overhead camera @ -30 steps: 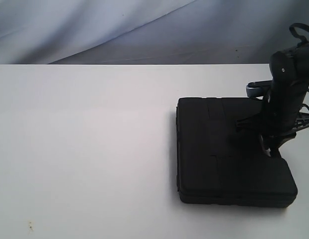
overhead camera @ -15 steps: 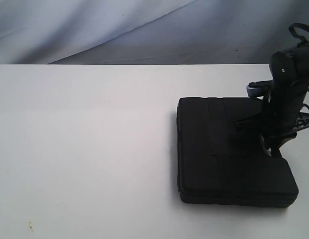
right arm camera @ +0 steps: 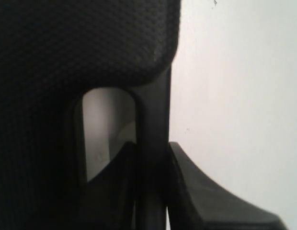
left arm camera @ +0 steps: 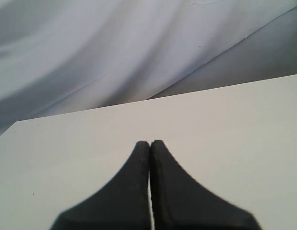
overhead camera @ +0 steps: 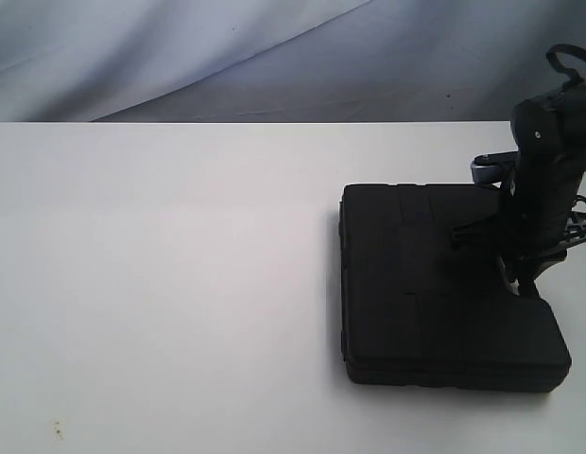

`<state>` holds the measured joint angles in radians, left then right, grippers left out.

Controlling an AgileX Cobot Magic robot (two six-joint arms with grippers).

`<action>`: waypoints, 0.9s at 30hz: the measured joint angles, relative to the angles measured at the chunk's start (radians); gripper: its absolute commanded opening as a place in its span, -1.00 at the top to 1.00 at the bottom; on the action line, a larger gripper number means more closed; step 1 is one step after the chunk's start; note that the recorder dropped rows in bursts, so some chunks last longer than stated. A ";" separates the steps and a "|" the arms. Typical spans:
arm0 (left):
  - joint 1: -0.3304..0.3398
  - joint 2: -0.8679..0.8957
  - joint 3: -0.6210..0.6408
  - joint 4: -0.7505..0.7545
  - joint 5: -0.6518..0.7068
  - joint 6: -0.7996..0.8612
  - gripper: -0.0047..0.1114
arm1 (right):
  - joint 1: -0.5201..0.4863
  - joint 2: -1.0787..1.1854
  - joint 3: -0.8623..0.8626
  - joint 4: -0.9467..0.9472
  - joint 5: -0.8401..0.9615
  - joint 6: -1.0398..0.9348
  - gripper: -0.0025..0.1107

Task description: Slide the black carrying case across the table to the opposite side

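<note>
The black carrying case [overhead camera: 435,293] lies flat on the white table [overhead camera: 161,284], toward the right side in the exterior view. My right gripper [overhead camera: 516,272] comes down at the case's right edge. In the right wrist view the textured case [right arm camera: 67,48] fills most of the picture, and my right gripper [right arm camera: 152,148] is shut on the bar of its handle [right arm camera: 153,110], one finger on each side. My left gripper [left arm camera: 150,143] is shut with nothing in it, hovering over bare table [left arm camera: 234,124]. It does not show in the exterior view.
A blue-grey cloth backdrop [overhead camera: 180,57] hangs behind the table's far edge. A small speck [overhead camera: 57,430] marks the near left of the tabletop. The white surface stretches left of the case.
The case has shifted slightly to the right with my right gripper holding its handle. The left gripper shows no change.
</note>
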<state>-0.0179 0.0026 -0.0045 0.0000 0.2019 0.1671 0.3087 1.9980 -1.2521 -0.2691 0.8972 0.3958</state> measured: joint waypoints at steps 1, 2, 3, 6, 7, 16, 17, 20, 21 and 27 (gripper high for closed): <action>0.000 0.000 0.000 0.000 0.000 0.000 0.92 | 0.000 0.000 0.000 0.001 0.000 0.002 0.96; 0.000 0.000 0.000 0.000 0.000 0.000 0.92 | 0.000 0.000 0.000 0.001 0.000 0.003 0.96; 0.000 0.000 0.000 0.000 0.000 0.000 0.92 | 0.000 0.000 0.000 -0.001 0.000 0.003 0.96; 0.000 0.000 0.000 0.000 0.000 0.000 0.92 | 0.000 0.000 0.000 -0.002 0.000 0.010 0.96; 0.000 0.000 0.000 0.000 0.000 0.000 0.92 | 0.000 0.000 0.000 -0.002 0.000 0.013 0.96; 0.000 0.000 0.000 0.000 0.000 0.000 0.92 | -0.012 0.000 0.000 -0.005 0.004 0.011 0.96; 0.000 0.000 0.000 0.000 0.000 0.000 0.92 | -0.012 0.000 0.000 -0.005 0.004 0.011 0.96; 0.000 0.000 0.000 0.000 0.000 0.000 0.92 | -0.012 0.000 0.000 -0.005 0.002 0.008 0.96; 0.000 0.000 0.000 0.000 0.000 0.000 0.92 | -0.012 0.000 0.000 -0.005 0.002 0.008 0.95; 0.000 0.000 0.000 0.000 0.000 0.000 0.92 | -0.012 0.000 0.004 -0.001 -0.021 -0.003 0.63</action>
<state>-0.0179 0.0026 -0.0045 0.0000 0.2019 0.1671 0.2969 1.9980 -1.2482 -0.2701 0.8761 0.3926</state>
